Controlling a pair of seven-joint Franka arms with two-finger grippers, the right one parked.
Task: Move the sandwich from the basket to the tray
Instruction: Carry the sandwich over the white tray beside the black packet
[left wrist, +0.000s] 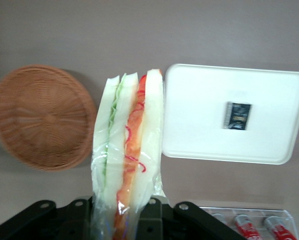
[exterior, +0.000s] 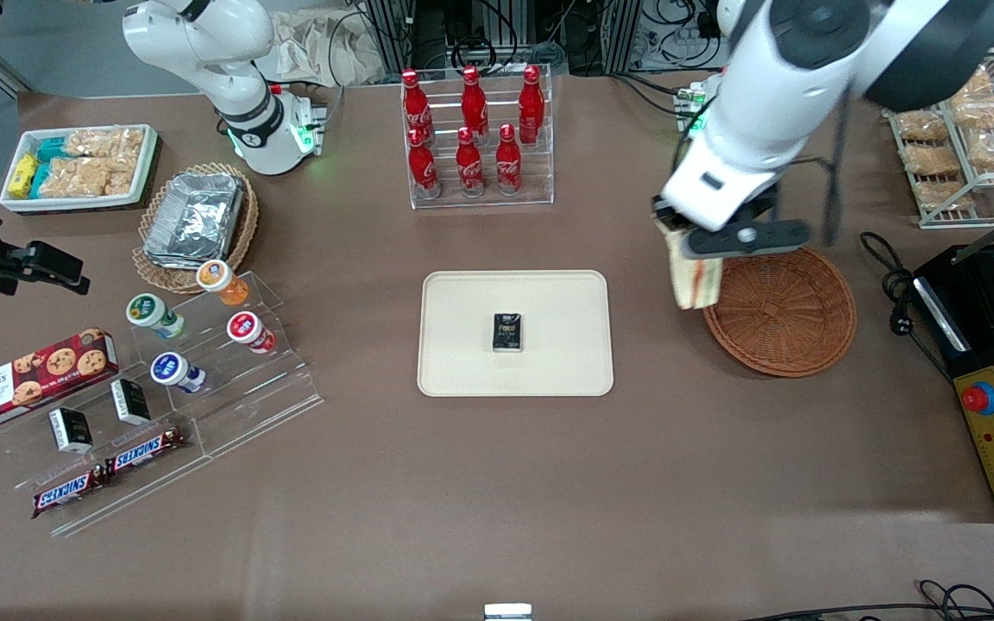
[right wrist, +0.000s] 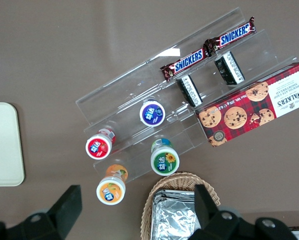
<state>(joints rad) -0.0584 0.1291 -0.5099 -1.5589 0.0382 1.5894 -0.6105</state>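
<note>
The sandwich (exterior: 694, 278) (left wrist: 129, 145), a plastic-wrapped wedge of pale bread with a red-orange and green filling stripe, hangs in the air with my gripper (exterior: 678, 237) (left wrist: 122, 217) shut on it. It is held above the table at the rim of the round reddish-brown basket (exterior: 786, 315) (left wrist: 39, 117), on the side toward the tray. The basket has nothing in it. The cream tray (exterior: 516, 334) (left wrist: 199, 115) lies flat in the middle of the table, with a small dark packet (exterior: 508, 333) (left wrist: 238, 115) on it.
A clear rack of red cola bottles (exterior: 473, 138) stands farther from the front camera than the tray. A black appliance with a red button (exterior: 993, 379) sits at the working arm's end. A tan basket with foil containers (exterior: 195, 220), yogurt cups and snack bars lie toward the parked arm's end.
</note>
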